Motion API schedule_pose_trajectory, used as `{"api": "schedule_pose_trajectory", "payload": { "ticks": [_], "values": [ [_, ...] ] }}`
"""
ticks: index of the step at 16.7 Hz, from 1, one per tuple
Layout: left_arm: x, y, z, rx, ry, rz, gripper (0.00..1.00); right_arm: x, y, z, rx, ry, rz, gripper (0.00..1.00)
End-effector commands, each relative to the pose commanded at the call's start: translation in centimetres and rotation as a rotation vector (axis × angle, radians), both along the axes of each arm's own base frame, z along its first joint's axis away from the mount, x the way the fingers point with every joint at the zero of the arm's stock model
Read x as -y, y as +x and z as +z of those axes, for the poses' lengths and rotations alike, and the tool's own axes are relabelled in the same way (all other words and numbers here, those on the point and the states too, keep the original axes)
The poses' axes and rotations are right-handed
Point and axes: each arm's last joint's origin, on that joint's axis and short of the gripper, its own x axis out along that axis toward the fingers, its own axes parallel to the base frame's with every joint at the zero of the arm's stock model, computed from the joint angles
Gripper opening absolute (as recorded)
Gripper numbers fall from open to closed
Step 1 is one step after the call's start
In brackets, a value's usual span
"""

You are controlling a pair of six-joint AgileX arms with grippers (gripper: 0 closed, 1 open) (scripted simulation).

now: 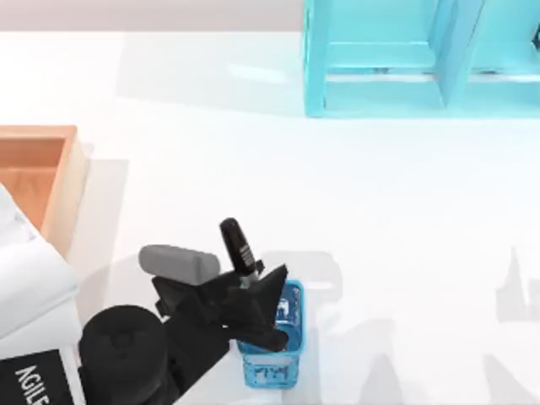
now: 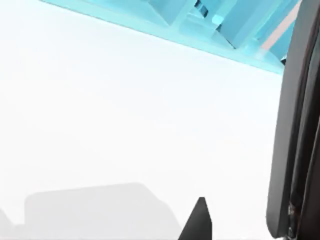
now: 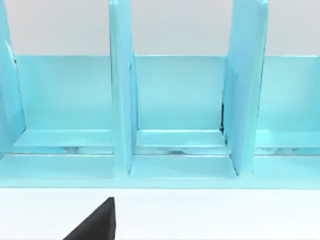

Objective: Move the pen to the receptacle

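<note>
Top view, left gripper (image 1: 250,283) clamped on pen (image 1: 237,245), blue cup (image 1: 274,359) partly hidden.

The pen (image 1: 237,246) has a black cap and a grey barrel with black print. The cup (image 1: 274,359) is blue plastic, the tray (image 1: 69,169) light-brown wood, the shelf unit (image 1: 396,76) turquoise, the surface (image 1: 380,211) white.
</note>
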Motion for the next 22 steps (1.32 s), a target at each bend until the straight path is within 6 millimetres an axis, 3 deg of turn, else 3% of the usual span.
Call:
{"api": "schedule_pose_trajectory", "payload": {
  "ticks": [3, 10, 15, 22],
  "values": [
    [0.0, 0.0, 0.0, 0.000, 0.000, 0.000, 0.00, 0.0, 0.0, 0.0, 0.000, 0.000, 0.000, 1.00],
    [-0.6, 2.0, 2.4, 0.051, -0.039, 0.000, 0.00, 0.0, 0.0, 0.0, 0.000, 0.000, 0.000, 1.00],
    [-2.6, 4.0, 5.4, 0.052, -0.033, -0.011, 0.00, 0.0, 0.0, 0.0, 0.000, 0.000, 0.000, 1.00],
    [-6.2, 4.9, 8.0, -0.004, -0.011, -0.022, 0.00, 0.0, 0.0, 0.0, 0.000, 0.000, 0.000, 1.00]
  ]
}}
